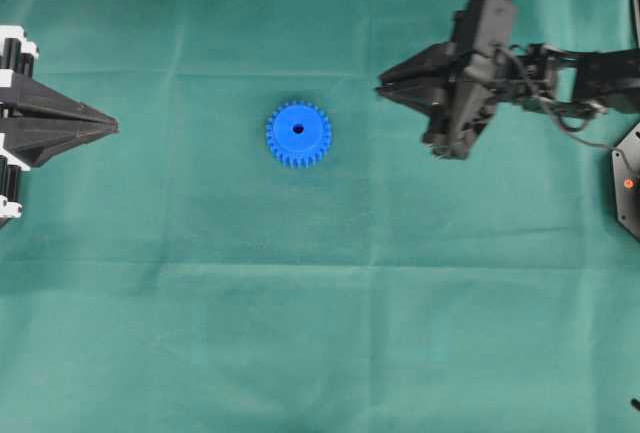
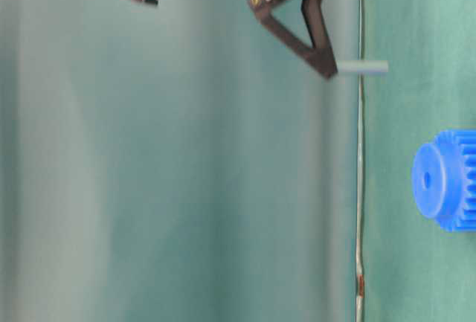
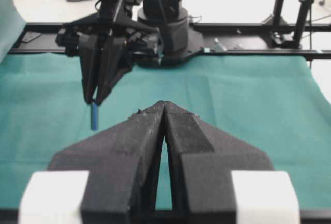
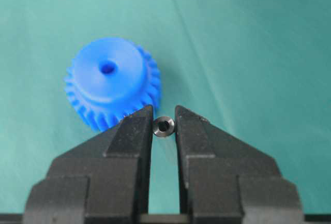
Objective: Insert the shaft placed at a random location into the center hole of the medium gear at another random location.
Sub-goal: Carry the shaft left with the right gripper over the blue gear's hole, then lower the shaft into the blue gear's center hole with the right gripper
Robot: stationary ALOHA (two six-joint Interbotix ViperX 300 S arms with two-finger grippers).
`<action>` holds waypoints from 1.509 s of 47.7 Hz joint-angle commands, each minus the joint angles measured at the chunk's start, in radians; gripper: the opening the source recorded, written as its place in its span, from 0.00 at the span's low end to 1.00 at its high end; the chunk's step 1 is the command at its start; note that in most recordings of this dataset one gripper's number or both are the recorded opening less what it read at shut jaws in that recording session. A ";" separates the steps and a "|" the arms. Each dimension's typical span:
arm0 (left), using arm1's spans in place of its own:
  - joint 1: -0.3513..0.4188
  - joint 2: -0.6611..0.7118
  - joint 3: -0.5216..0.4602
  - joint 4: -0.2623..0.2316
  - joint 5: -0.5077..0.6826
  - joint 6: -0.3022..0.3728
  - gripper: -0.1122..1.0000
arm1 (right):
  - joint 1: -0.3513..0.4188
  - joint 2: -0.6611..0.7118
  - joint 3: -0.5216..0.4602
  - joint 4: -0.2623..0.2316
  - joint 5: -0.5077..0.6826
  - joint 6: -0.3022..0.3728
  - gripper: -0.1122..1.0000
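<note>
The blue medium gear (image 1: 298, 134) lies flat on the green cloth, its dark center hole (image 1: 298, 129) facing up. My right gripper (image 4: 164, 113) is shut on the shaft (image 4: 164, 126), whose shiny round end shows between the fingertips. In the right wrist view the gear (image 4: 111, 81) and its hole (image 4: 107, 68) sit just beyond and left of the tips. The table-level view shows the shaft (image 2: 362, 68) sticking out of the gripper (image 2: 327, 69) toward the cloth, off to one side of the gear (image 2: 446, 179). My left gripper (image 1: 115, 126) rests at the left edge, shut and empty (image 3: 164, 104).
Green cloth (image 1: 320, 333) covers the whole table. A black device with an orange dot (image 1: 626, 184) sits at the right edge. In the left wrist view, the right arm's black base (image 3: 165, 27) and a rail stand along the far table edge.
</note>
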 commanded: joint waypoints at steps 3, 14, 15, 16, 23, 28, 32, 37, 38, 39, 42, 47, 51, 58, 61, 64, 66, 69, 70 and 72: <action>0.000 0.009 -0.020 0.002 -0.005 0.000 0.10 | 0.038 0.063 -0.115 0.003 -0.012 0.000 0.22; 0.000 0.009 -0.021 0.003 -0.002 0.000 0.10 | 0.078 0.161 -0.238 0.003 -0.011 0.000 0.22; 0.000 0.009 -0.020 0.002 -0.002 0.000 0.10 | 0.081 0.169 -0.247 0.003 -0.011 0.000 0.22; 0.000 0.009 -0.020 0.002 0.000 0.000 0.10 | 0.086 0.179 -0.259 0.003 -0.008 0.000 0.22; 0.000 0.011 -0.021 0.003 0.005 -0.002 0.10 | 0.094 0.209 -0.295 0.003 0.011 0.000 0.22; 0.000 0.011 -0.021 0.002 0.005 -0.002 0.10 | 0.094 0.209 -0.295 0.003 0.009 0.000 0.22; 0.000 0.009 -0.020 0.003 0.005 -0.002 0.10 | 0.094 0.210 -0.295 0.003 0.011 0.000 0.22; 0.000 0.009 -0.021 0.003 0.005 -0.002 0.10 | 0.094 0.225 -0.293 0.003 0.008 0.002 0.22; 0.000 0.009 -0.021 0.002 0.005 -0.002 0.10 | 0.094 0.230 -0.293 0.003 0.008 0.002 0.22; 0.000 0.009 -0.021 0.002 0.005 -0.002 0.10 | 0.094 0.235 -0.293 0.003 0.006 0.002 0.22; 0.000 0.009 -0.021 0.003 0.005 -0.002 0.10 | 0.094 0.255 -0.295 0.009 0.002 0.002 0.22; 0.000 0.009 -0.021 0.002 0.005 -0.002 0.10 | 0.094 0.276 -0.293 0.018 -0.011 0.002 0.22; 0.000 0.009 -0.021 0.002 0.005 -0.002 0.10 | 0.094 0.288 -0.291 0.021 -0.021 0.002 0.22; 0.000 0.011 -0.021 0.002 0.006 -0.002 0.10 | 0.094 0.288 -0.290 0.023 -0.026 0.002 0.22; 0.000 0.011 -0.021 0.002 0.005 -0.002 0.10 | 0.094 0.288 -0.288 0.023 -0.026 0.002 0.22; 0.000 0.011 -0.021 0.002 0.006 -0.002 0.10 | 0.094 0.287 -0.290 0.023 -0.026 0.002 0.22; 0.000 0.011 -0.021 0.002 0.005 -0.002 0.10 | 0.094 0.287 -0.288 0.023 -0.026 0.002 0.22; 0.000 0.011 -0.021 0.002 0.005 -0.002 0.10 | 0.094 0.282 -0.287 0.023 -0.025 0.000 0.22; 0.000 0.011 -0.021 0.002 0.006 -0.002 0.10 | 0.094 0.279 -0.287 0.023 -0.026 0.000 0.22; 0.000 0.011 -0.021 0.002 0.006 -0.002 0.10 | 0.092 0.268 -0.285 0.023 -0.025 -0.002 0.22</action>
